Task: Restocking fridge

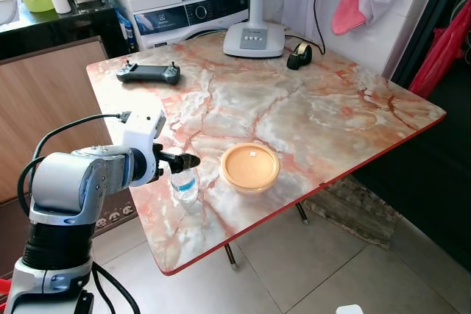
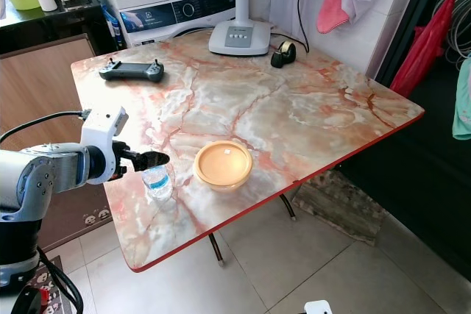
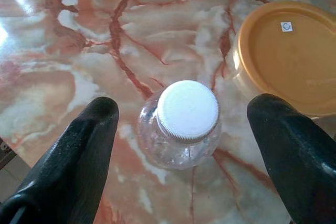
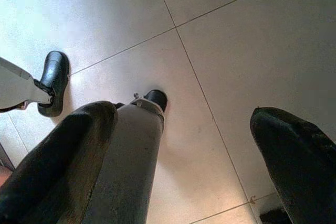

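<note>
A small clear water bottle (image 1: 184, 184) with a white cap (image 3: 187, 110) stands upright near the front left edge of the marble table (image 1: 294, 108). My left gripper (image 1: 185, 161) hovers just above it, open, one black finger (image 3: 79, 156) on each side of the cap and apart from it. Right beside the bottle sits a round container with an orange lid (image 1: 250, 166). My right gripper (image 4: 184, 161) hangs open over the tiled floor (image 4: 236, 51).
A black remote controller (image 1: 148, 73) lies at the table's far left. A white fan base (image 1: 254, 38) and a tape dispenser (image 1: 298, 55) stand at the back. A washing machine (image 1: 191, 12) is behind the table; the table's red front edge (image 1: 243, 237) runs close to the bottle.
</note>
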You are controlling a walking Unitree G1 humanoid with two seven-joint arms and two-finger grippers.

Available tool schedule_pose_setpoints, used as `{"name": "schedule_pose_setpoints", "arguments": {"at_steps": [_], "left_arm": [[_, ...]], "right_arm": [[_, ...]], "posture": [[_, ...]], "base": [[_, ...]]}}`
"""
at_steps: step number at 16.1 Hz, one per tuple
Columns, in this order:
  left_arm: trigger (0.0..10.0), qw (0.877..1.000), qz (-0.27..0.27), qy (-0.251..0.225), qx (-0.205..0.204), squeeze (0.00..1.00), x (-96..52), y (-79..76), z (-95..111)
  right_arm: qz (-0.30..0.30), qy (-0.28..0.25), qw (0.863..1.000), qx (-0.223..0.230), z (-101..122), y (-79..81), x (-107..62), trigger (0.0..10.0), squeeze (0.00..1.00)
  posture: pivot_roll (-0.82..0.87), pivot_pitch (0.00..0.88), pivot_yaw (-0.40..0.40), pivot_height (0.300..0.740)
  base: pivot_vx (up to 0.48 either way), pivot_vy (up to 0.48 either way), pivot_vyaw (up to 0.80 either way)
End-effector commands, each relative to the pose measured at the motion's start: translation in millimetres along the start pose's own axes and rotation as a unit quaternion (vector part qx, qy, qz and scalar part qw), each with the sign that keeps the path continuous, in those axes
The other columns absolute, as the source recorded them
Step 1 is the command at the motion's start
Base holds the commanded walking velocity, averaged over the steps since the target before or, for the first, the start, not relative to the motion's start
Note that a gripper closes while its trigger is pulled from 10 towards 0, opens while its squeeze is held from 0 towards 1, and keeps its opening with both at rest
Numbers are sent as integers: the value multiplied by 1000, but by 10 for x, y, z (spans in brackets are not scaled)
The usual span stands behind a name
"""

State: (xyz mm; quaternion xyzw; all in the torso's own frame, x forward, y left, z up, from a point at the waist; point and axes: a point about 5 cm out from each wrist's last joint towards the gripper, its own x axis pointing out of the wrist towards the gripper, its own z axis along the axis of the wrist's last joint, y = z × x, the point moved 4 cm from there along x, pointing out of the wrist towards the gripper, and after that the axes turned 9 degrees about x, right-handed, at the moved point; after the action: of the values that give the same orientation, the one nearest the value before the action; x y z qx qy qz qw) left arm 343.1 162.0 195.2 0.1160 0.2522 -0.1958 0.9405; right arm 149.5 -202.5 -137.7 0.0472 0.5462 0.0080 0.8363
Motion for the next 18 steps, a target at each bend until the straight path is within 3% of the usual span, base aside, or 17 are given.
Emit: {"name": "schedule_pose_setpoints", "arguments": {"at_steps": [1,6,7,8,9,18], "left_arm": [[10000,1000,1,-5,10,0,2,-10,10],[10000,1000,-9,-7,13,0,80,-55,-8],[4235,1000,-8,-7,12,0,91,-53,-14],[2824,1000,-8,-7,12,0,95,-53,-15],[0,1000,-7,-6,13,0,100,-54,-18],[0,1000,6,-1,13,0,98,8,-59]], "right_arm": [[-1,6,1000,-5,-45,-20,-8,10000,0],[2,8,1000,-8,-54,-13,-9,10000,0],[2,7,1000,-7,-54,-12,-9,10000,0],[2,7,1000,-6,-52,-13,-9,10000,0],[2,7,1000,-6,-49,-16,-9,10000,0],[2,5,1000,-6,-21,-15,-6,10000,0]], "posture": [[159,0,8,740],[152,0,9,740],[150,0,11,740],[149,0,10,740],[151,0,8,740],[155,0,3,740]], "base": [[0,0,0],[0,0,0],[0,0,0],[0,0,0],[0,0,0],[0,0,0]]}}
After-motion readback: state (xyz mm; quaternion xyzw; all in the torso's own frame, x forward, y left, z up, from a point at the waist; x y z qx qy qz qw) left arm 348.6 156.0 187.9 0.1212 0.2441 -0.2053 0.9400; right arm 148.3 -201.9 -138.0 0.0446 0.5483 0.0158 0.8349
